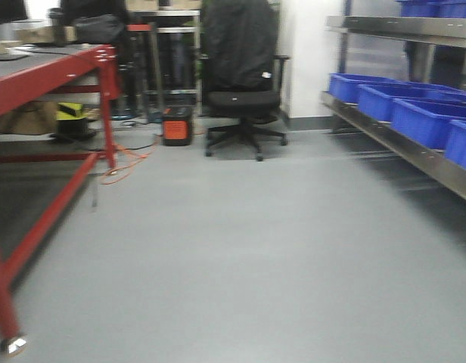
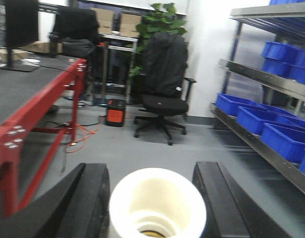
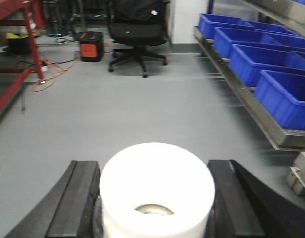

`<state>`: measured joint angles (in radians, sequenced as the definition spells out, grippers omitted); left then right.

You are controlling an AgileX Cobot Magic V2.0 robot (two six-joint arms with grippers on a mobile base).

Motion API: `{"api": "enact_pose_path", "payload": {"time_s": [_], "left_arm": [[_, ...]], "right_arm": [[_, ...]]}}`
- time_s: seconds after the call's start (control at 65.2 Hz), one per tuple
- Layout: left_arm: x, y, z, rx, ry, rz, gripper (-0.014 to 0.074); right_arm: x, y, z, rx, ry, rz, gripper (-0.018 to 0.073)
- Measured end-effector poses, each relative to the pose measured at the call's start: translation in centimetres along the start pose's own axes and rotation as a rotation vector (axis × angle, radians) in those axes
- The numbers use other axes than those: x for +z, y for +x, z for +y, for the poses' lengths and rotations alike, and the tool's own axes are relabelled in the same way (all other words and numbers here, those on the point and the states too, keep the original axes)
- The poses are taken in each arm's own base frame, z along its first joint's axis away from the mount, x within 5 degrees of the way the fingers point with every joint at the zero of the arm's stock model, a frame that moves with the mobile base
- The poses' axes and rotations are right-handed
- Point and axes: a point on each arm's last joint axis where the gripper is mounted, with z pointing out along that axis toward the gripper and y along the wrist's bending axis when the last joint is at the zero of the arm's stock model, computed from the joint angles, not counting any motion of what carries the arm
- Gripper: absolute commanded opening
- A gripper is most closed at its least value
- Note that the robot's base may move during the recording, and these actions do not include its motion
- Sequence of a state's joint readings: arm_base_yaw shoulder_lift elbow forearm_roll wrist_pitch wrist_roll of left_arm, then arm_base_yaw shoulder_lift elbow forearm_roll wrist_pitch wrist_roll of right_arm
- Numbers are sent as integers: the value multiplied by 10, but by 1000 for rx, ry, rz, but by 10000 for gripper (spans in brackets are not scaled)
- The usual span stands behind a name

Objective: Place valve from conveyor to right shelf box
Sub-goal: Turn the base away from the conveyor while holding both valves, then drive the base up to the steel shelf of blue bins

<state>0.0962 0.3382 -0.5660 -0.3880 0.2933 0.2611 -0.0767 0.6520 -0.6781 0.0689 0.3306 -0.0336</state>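
My left gripper (image 2: 157, 203) is shut on a white valve (image 2: 157, 198), whose open round end faces the camera between the two black fingers (image 2: 88, 203). My right gripper (image 3: 157, 198) is shut on a second white valve (image 3: 157, 188) in the same way. The conveyor (image 1: 36, 64) with its dark grey belt and red frame stands at the left; it also shows in the left wrist view (image 2: 24, 94). The right shelf (image 1: 414, 151) of steel holds blue boxes (image 1: 430, 121), also seen in the right wrist view (image 3: 286, 96). Neither gripper shows in the front view.
A black office chair (image 1: 244, 83) stands at the back with an orange-black box (image 1: 177, 125) beside it. An orange cable (image 1: 123, 162) lies on the grey floor by the conveyor's leg. Upper shelf levels hold more blue boxes (image 2: 286, 54).
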Motion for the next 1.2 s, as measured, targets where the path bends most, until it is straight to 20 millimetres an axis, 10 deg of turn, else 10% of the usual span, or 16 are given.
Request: {"api": "enact_pose_path", "payload": {"time_s": [1.196], "left_arm": [[0, 0, 0, 0, 0, 0, -111]], "right_arm": [[0, 0, 0, 0, 0, 0, -162]]}}
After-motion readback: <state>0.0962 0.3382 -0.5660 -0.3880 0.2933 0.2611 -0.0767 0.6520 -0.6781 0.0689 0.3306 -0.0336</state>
